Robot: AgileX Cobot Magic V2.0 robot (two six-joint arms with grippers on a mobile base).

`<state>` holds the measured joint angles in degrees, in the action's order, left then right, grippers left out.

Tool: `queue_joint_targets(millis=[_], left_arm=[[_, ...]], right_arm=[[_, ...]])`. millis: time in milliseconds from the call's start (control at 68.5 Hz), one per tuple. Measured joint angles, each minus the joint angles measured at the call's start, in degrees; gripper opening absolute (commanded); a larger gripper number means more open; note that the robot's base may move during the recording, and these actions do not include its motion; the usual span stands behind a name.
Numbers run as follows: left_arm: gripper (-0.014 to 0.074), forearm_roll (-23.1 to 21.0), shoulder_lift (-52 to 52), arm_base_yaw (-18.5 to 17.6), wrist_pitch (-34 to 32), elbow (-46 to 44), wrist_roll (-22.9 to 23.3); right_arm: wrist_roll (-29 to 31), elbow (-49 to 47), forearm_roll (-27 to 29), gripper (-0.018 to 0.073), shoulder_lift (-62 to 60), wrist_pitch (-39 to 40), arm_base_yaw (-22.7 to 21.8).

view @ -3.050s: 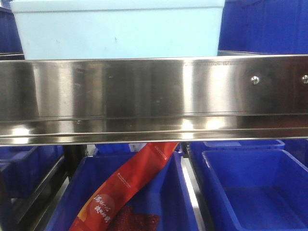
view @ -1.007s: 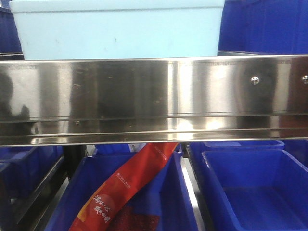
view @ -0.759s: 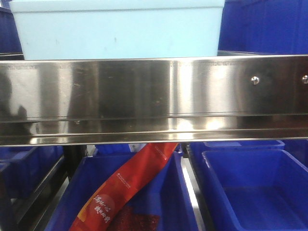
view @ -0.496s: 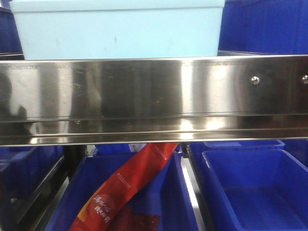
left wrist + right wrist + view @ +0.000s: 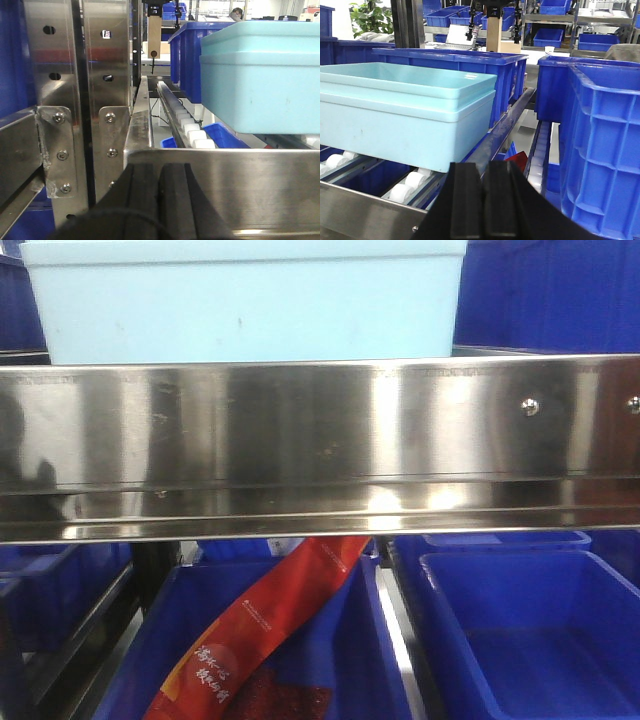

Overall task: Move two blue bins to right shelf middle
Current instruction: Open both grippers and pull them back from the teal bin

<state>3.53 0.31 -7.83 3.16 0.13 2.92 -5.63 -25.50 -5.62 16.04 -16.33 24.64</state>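
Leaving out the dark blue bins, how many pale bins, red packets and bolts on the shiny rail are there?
Pale bins: 2, nested
Red packet: 1
Bolts: 2
Total: 5

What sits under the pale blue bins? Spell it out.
White rollers carry the nested pale blue bins, behind the steel front rail. Below that tier sit royal-blue bins, one holding a red packet. Rollers beneath the bins' middle are hidden.

You are looking at two nested bins [image 5: 405, 107] sitting on the shelf's rollers [image 5: 412, 180], just behind the front rail [image 5: 320, 445]. Other bins [image 5: 600, 145] are standing to their right and behind. Below the rail, a packet [image 5: 265, 625] is leaning in a lower bin [image 5: 180, 640].
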Motion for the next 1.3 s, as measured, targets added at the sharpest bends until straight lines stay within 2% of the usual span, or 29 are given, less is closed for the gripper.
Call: queue_joint_targets(millis=[204, 336, 452, 569, 861, 1299], left_arm=[[-0.0111, 0.00, 0.00, 0.00, 0.00, 0.00, 0.00], [-0.0111, 0.00, 0.00, 0.00, 0.00, 0.00, 0.00], [-0.0111, 0.00, 0.00, 0.00, 0.00, 0.00, 0.00], [-0.0111, 0.00, 0.00, 0.00, -0.10, 0.00, 0.00], [-0.0111, 0.00, 0.00, 0.00, -0.10, 0.00, 0.00], [-0.0111, 0.00, 0.00, 0.00, -0.23, 0.00, 0.00]], right_arm=[[0.81, 0.00, 1.03, -0.0162, 0.00, 0.24, -1.47], [8.83, 1.86, 8.70, -0.0162, -0.04, 2.14, -8.61], [10.87, 5.58, 10.90, -0.0162, -1.97, 4.39, -15.38], [11.27, 10.75, 11.52, -0.0162, -5.55, 7.00, -19.06], [11.60, 24.99, 11.65, -0.0162, -15.28, 13.12, -19.73], [11.60, 25.41, 11.77, -0.0162, -15.82, 12.47, -19.73]])
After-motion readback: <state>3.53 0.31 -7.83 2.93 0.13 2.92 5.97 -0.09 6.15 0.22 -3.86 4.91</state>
